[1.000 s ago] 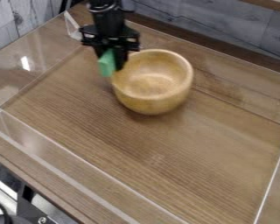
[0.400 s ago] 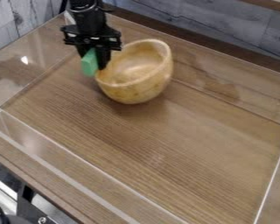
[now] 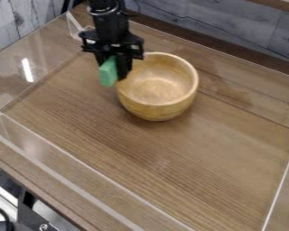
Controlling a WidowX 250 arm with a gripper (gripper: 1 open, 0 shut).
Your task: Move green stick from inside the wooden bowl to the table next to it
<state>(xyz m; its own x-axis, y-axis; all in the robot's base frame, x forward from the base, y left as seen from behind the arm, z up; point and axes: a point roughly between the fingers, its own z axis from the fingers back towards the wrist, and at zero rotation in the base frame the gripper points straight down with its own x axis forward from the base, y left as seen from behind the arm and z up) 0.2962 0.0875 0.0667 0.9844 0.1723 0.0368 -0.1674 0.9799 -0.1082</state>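
The black robot gripper (image 3: 111,56) was blurred, its fingertips partly hidden behind the bright-green rectangular stick (image 3: 107,71)

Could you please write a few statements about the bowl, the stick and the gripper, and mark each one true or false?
1. The green stick is at the gripper. True.
2. The wooden bowl is upside down. False: its open side faces up.
3. The green stick lies flat at the middle of the bowl's floor. False: it is up by the bowl's left side in the picture.
4. The table has a brown wood-grain top. True.
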